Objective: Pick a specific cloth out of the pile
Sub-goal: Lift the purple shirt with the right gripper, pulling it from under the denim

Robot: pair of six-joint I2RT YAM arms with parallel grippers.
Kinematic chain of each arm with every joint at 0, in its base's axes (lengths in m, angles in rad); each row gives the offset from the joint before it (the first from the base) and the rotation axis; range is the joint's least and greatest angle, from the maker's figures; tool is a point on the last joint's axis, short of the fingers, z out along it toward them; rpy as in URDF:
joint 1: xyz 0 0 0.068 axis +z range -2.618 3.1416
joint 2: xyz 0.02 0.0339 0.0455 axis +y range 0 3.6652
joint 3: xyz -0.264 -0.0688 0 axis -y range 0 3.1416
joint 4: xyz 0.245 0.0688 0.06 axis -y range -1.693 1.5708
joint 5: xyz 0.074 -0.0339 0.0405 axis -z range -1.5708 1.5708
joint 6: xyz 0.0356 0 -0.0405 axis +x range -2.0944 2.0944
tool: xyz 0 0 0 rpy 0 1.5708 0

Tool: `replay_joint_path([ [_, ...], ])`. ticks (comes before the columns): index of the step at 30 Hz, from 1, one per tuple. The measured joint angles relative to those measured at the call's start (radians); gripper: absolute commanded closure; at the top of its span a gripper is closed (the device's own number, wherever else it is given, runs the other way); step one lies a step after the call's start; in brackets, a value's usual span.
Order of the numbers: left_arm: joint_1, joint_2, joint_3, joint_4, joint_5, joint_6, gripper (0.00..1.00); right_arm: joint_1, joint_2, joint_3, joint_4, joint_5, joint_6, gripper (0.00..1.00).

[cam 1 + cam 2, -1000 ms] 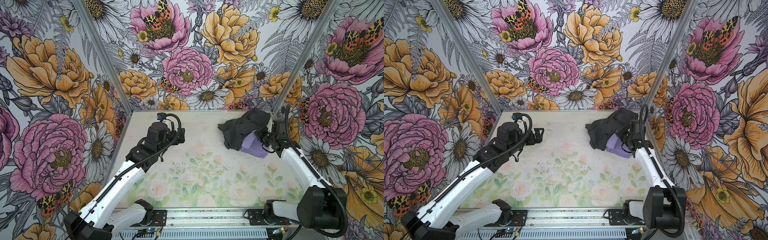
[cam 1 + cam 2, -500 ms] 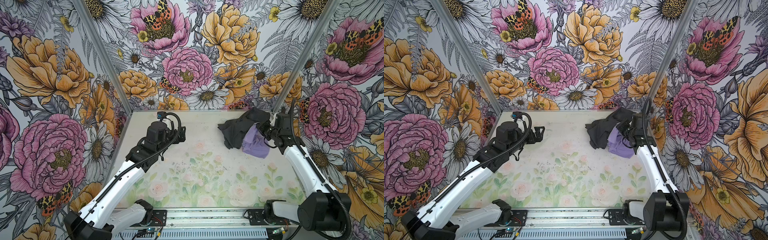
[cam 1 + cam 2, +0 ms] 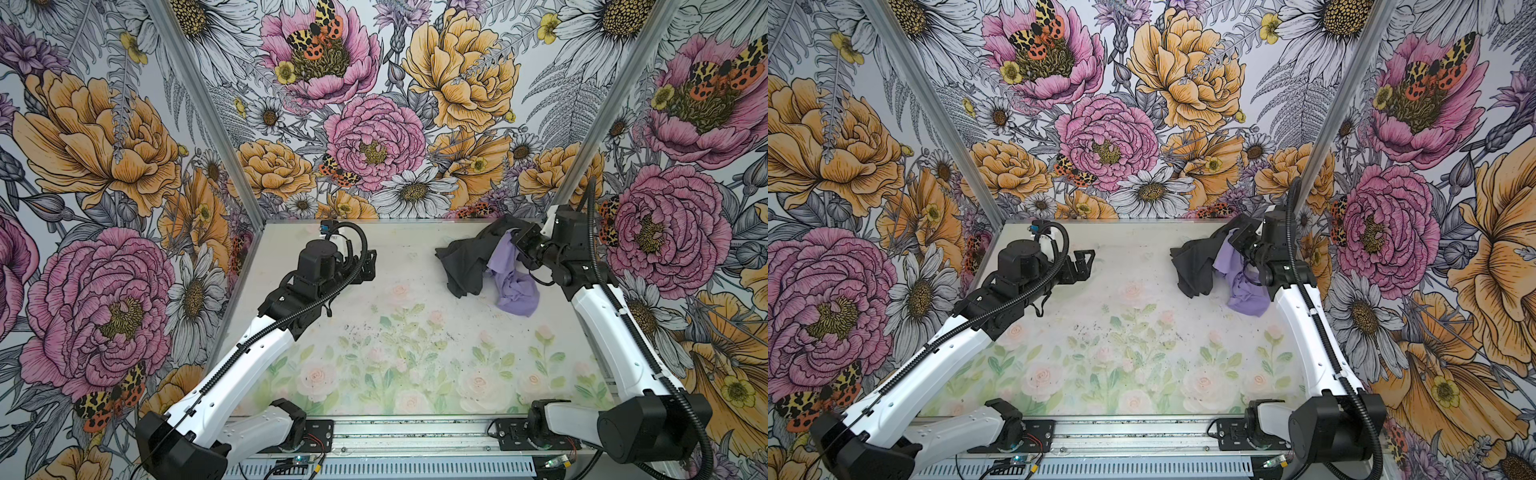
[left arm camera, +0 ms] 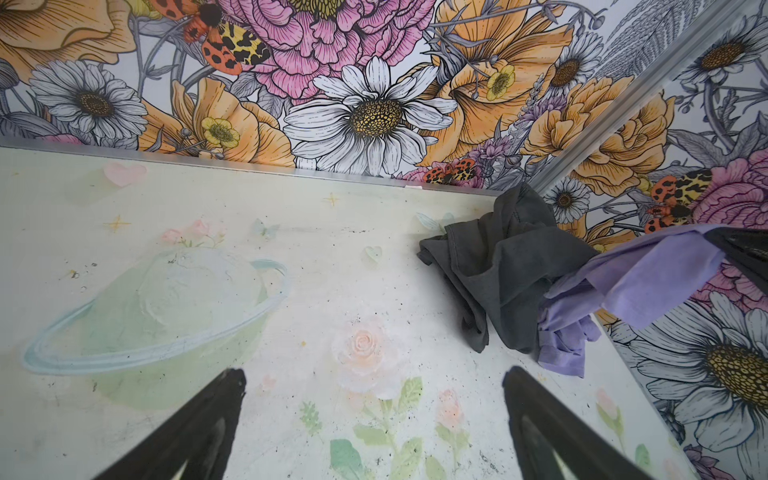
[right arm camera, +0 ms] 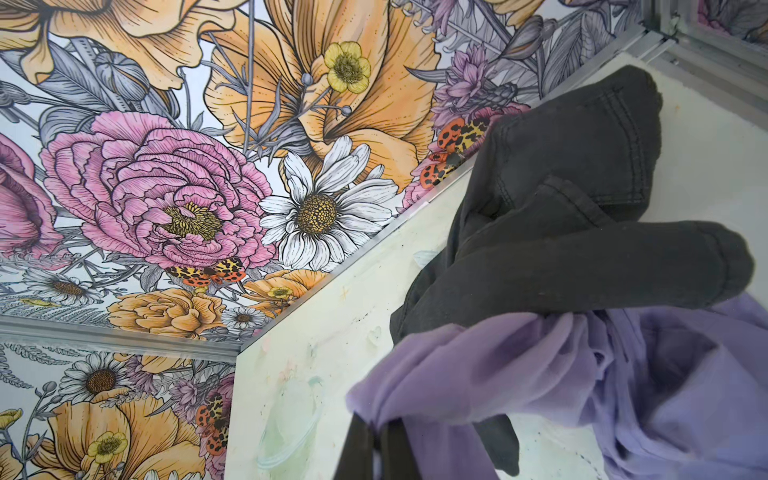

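The pile sits in the table's back right corner. The cloth (image 3: 513, 282) (image 3: 1244, 291) is lavender; its top fold is lifted while its lower part trails on the table beside the charcoal garment (image 3: 463, 262) (image 3: 1194, 264). My right gripper (image 3: 515, 241) (image 3: 1237, 239) is shut on that fold; in the right wrist view its fingertips (image 5: 376, 424) pinch the cloth (image 5: 498, 365), and a dark sleeve (image 5: 582, 257) drapes over it. My left gripper (image 3: 370, 266) (image 4: 374, 378) hovers open and empty at the back left, facing the pile (image 4: 511, 266).
The flowered walls meet at the back right corner (image 3: 557, 199) right behind the pile and close to the right arm. The pale floral table (image 3: 415, 353) stretches forward to a metal rail (image 3: 415, 436) at the front edge.
My right gripper has risen and drawn back toward the corner with the lavender cloth, stretching it up out of the pile. The left arm has moved only slightly.
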State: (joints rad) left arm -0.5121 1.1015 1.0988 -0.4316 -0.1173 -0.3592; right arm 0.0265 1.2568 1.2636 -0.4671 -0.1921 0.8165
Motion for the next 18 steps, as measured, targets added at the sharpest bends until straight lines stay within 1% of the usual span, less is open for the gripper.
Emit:
replay_joint_path([
  [18,-0.005,0.023,0.022,0.072,0.026,0.019,0.01,0.065,0.0,0.192,-0.079,0.072,-0.099,1.0],
])
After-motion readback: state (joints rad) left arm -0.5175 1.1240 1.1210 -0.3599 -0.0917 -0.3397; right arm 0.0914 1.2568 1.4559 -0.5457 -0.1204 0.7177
